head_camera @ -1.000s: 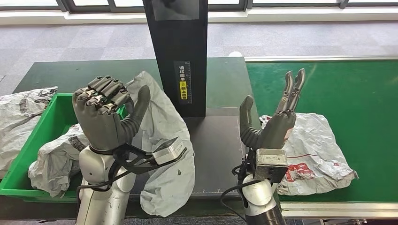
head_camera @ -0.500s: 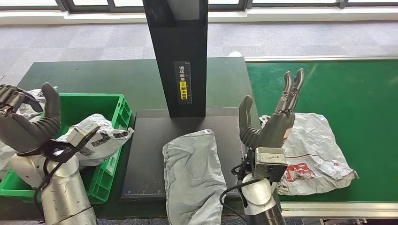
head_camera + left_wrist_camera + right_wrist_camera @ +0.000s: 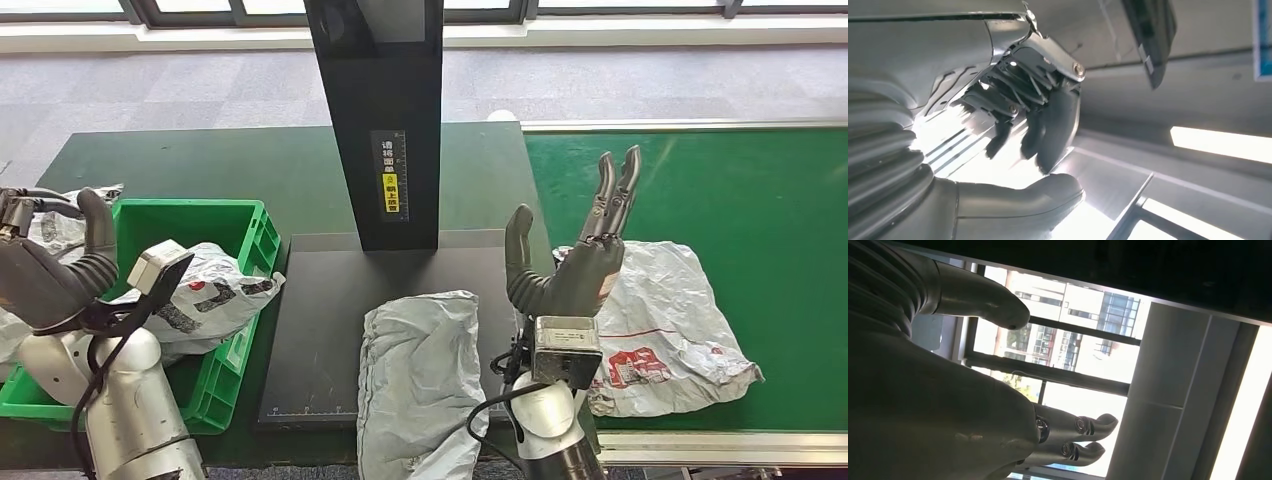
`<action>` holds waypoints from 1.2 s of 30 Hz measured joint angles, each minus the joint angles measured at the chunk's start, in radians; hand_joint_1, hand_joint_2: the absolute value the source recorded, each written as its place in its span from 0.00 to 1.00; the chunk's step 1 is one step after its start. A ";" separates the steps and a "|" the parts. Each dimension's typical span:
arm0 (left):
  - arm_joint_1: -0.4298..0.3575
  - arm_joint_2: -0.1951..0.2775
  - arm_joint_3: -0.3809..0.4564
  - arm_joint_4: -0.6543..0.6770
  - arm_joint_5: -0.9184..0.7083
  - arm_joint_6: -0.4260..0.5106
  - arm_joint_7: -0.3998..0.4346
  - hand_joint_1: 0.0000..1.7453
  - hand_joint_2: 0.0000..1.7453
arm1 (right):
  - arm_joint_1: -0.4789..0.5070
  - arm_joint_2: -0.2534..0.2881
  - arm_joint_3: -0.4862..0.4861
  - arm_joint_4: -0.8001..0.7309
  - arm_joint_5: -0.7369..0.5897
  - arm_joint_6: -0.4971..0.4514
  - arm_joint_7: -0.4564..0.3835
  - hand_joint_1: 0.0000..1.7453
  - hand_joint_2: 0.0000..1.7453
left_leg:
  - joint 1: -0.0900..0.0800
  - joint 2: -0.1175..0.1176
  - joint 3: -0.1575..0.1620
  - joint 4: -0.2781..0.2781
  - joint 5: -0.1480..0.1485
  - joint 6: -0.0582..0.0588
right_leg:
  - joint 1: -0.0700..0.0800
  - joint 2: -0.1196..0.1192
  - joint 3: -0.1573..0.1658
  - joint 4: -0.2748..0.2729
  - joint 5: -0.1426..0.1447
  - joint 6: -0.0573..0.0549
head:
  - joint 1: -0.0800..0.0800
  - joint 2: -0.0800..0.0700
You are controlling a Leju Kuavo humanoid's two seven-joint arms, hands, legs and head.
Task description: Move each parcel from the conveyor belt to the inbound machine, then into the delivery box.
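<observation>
My left hand [image 3: 50, 270] hung empty, fingers loosely curled apart, left of the inbound machine [image 3: 375, 120], over the green delivery box [image 3: 225, 225]. 1 grey parcel [image 3: 420, 380] lay on the machine's plate. Right of it, my right hand [image 3: 580, 265] stood open beside the conveyor belt's [image 3: 750, 190] white parcel [image 3: 670, 320]. I judged boxing the grey parcel came next, needing a firm grasp.

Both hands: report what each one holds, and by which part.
Nothing is held. The left hand is raised beside the green box with nothing in it; the right hand stands open, fingers up, over the conveyor.
</observation>
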 joint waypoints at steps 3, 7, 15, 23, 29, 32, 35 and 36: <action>0.005 -0.004 -0.020 0.031 0.017 0.000 0.015 0.00 1.00 | 0.008 0.000 0.000 0.000 0.001 0.000 0.000 0.00 1.00 | 0.000 0.000 0.000 0.000 0.000 0.000 | 0.000 0.000 0.000 0.000 0.000 0.000 | 0.000 0.000; 0.010 -0.005 -0.039 0.053 0.049 0.000 0.015 0.00 1.00 | 0.014 0.000 0.000 0.000 0.002 0.000 0.000 0.00 1.00 | 0.000 0.000 0.000 0.000 0.000 0.000 | 0.000 0.001 0.000 0.000 0.000 0.000 | 0.000 0.000; 0.014 -0.002 -0.270 0.225 0.393 -0.034 -0.039 0.00 1.00 | 0.027 -0.001 -0.001 -0.016 0.022 0.001 0.001 0.00 1.00 | 0.000 -0.002 -0.001 0.001 0.000 0.000 | 0.000 -0.001 0.000 -0.001 0.000 0.000 | 0.000 0.000; 0.023 0.006 -0.524 0.281 0.586 -0.282 -0.062 0.00 1.00 | 0.038 -0.009 -0.002 -0.020 0.004 0.007 0.002 0.00 1.00 | 0.000 0.000 -0.002 0.001 0.000 0.001 | 0.000 0.000 0.000 -0.001 0.001 0.001 | 0.000 0.000; 0.032 0.011 -0.620 0.279 0.613 -0.326 -0.062 0.00 1.00 | 0.039 -0.016 -0.002 -0.021 -0.002 0.007 0.001 0.00 1.00 | 0.000 0.000 -0.002 0.001 -0.001 0.001 | 0.000 0.000 -0.001 -0.001 0.001 0.001 | 0.000 0.000; 0.032 0.011 -0.637 0.278 0.621 -0.336 -0.062 0.00 1.00 | 0.039 -0.018 -0.002 -0.021 -0.002 0.007 0.002 0.00 1.00 | 0.000 0.000 -0.002 0.001 0.000 0.001 | 0.000 0.000 -0.001 -0.001 0.001 0.001 | 0.000 0.000; 0.034 0.012 -0.651 0.277 0.680 -0.422 -0.062 0.00 1.00 | 0.039 -0.021 -0.002 -0.021 -0.002 0.005 0.002 0.00 1.00 | 0.000 0.000 -0.002 0.001 0.000 0.001 | 0.000 0.000 0.000 -0.001 0.001 0.001 | 0.000 0.000; 0.037 0.013 -0.657 0.277 0.701 -0.455 -0.062 0.00 1.00 | 0.039 -0.022 -0.002 -0.021 -0.002 0.005 0.002 0.00 1.00 | 0.000 0.000 -0.002 0.001 0.000 0.001 | 0.000 0.000 0.000 -0.001 0.001 0.001 | 0.000 0.000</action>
